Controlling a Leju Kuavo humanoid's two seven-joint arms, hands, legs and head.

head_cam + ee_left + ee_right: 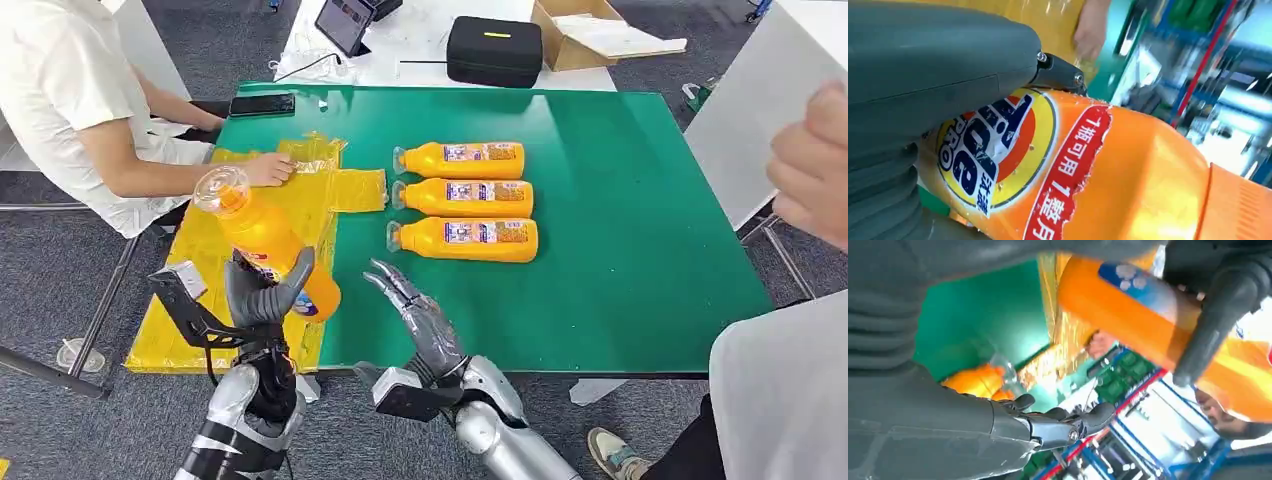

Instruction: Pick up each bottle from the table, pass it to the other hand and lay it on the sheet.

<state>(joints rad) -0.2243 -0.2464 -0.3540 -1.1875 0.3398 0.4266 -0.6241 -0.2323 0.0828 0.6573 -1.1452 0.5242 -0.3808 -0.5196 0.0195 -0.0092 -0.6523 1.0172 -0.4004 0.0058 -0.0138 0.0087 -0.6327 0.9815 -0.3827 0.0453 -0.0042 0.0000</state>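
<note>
On the left of the head view, a person in a white shirt point(70, 90) sits at the table edge with one hand point(268, 170) resting on the far part of the yellow sheet point(190, 300), which is spread over the left end of the green table point(620, 250). Above the near part of that sheet, the left hand point(265, 295) grips an orange bottle point(262, 235) around its lower body, fingers wrapped round it, thumb up along the side; the bottle is lifted clear of the sheet and tilted, its clear cap pointing up and away to the left. Seen from the left wrist, the same bottle's label point(993, 150) with its blue lettering and red strip sits right against the grey palm. Just right of it, the right hand point(415, 310) hovers over the near table edge, holding nothing, fingers spread and slightly curled, reaching up toward the bottle but apart from it. Further right and farther back, three more orange bottles point(462, 198) lie on their sides on the bare green surface in a neat row, one behind another, close together, caps pointing left toward the sheet. Beyond the table's far edge stand a black case point(494, 50) and an open cardboard box point(580, 35). At the right edge, another person's hand point(815, 165) comes into the picture
</note>
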